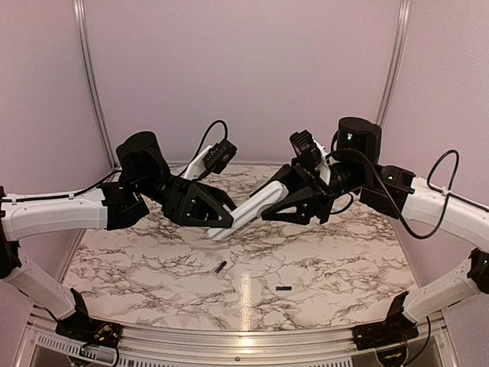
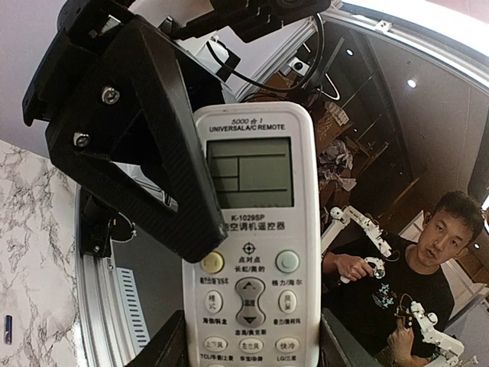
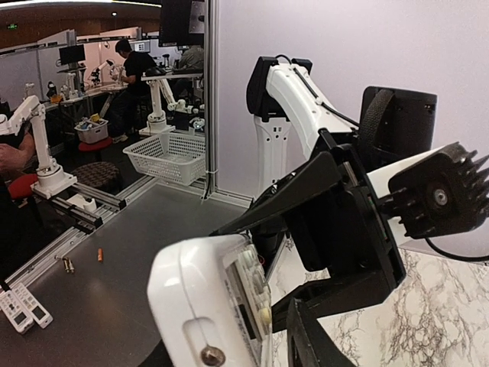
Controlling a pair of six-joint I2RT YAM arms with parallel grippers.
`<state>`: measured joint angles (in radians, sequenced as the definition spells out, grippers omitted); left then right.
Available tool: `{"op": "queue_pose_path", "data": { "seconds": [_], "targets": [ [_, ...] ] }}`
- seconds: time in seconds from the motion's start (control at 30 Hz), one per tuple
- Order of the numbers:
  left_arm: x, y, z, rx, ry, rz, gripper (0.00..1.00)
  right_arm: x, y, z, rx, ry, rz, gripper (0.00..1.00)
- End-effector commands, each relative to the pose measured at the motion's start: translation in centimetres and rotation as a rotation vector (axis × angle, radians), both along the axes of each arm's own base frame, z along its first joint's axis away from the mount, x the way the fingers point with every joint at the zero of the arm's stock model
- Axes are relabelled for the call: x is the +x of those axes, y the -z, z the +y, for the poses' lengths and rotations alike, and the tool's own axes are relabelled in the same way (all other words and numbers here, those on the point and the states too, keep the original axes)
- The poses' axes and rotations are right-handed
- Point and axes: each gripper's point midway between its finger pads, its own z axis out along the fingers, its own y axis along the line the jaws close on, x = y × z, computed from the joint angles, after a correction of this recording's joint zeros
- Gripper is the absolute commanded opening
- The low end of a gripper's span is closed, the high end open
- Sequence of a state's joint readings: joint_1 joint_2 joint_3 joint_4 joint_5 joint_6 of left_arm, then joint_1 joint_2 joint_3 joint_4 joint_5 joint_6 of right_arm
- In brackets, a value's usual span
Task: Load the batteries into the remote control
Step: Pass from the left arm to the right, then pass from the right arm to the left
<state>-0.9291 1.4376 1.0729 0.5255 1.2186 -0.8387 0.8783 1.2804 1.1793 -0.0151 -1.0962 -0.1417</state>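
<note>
White plastic stood out at the middle of the top view: the remote control (image 1: pixel 248 208) hung in the air above the marbled table (image 1: pixel 344 260), slanting from a lower end at 8 o'clock to a higher end at 2 o'clock. The left gripper (image 1: pixel 223 222) reached in from 9 o'clock and grasped the lower end. In the left wrist view the handset ran up from between that gripper's own dark fingers at the bottom edge, face to the camera, its pale display window and rows of buttons plain to read. The right gripper (image 1: pixel 273 203) reached in from 3 o'clock, its fingers standing about the upper end. In the left wrist view one black finger (image 2: pixel 153 153) of it lay across the handset's left edge beside the display. Those jaws had not yet clenched on the plastic but only stood close about it, still closing. The first battery (image 1: pixel 221 267) lay tilted on the table at 6 o'clock of the remote's lower end. The second battery (image 1: pixel 283 288) lay level farther toward 5 o'clock, nearer the front edge. The two were apart from each other and from both grippers.
</note>
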Motion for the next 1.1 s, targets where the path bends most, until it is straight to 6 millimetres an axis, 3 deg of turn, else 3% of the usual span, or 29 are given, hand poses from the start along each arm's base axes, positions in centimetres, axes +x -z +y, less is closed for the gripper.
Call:
{"op": "queue_pose_path", "data": {
  "seconds": [0.0,0.13,0.23,0.37,0.47,0.5,0.6,0.7,0.77,0.87,0.93,1.07],
  "targets": [
    [-0.5,-0.2,0.0,-0.034,0.025,-0.016,0.45,-0.5,-2.2,-0.1,0.054,-0.017,-0.026,0.33],
    [-0.2,-0.1,-0.2,-0.030,0.014,-0.008,0.46,-0.9,-2.6,-0.4,0.064,-0.033,-0.023,0.22],
    [0.4,0.1,-0.4,-0.021,-0.007,0.005,0.53,-1.0,-2.8,-0.5,0.067,-0.037,-0.022,0.17],
    [1.7,0.2,-0.3,-0.020,-0.057,0.016,0.75,-0.5,-2.5,-0.2,0.054,-0.010,-0.017,0.09],
    [3.7,-0.6,0.7,-0.046,-0.157,0.004,0.96,0.3,-1.9,0.2,0.027,0.032,0.004,0.00],
    [4.7,-0.8,1.1,-0.052,-0.211,-0.001,0.99,0.7,-1.7,0.3,0.020,0.047,0.013,0.00],
    [7.4,-1.0,2.3,-0.038,-0.375,-0.057,0.99,2.5,-1.1,0.4,-0.006,0.104,0.052,0.00],
    [10.6,0.4,3.1,0.058,-0.605,-0.210,0.99,6.2,1.0,0.5,-0.099,0.238,0.144,0.00],
    [12.9,1.9,4.0,0.163,-0.751,-0.292,0.99,8.8,2.9,0.9,-0.172,0.313,0.207,0.00],
    [15.4,4.9,5.4,0.357,-0.868,-0.404,0.96,10.9,5.4,1.3,-0.271,0.381,0.286,0.00],
    [15.5,6.5,5.8,0.438,-0.859,-0.446,0.94,11.7,6.7,1.6,-0.317,0.413,0.331,0.00],
    [13.5,9.9,5.3,0.512,-0.772,-0.499,0.89,12.5,8.7,2.0,-0.380,0.426,0.406,0.00]
  ]
}}
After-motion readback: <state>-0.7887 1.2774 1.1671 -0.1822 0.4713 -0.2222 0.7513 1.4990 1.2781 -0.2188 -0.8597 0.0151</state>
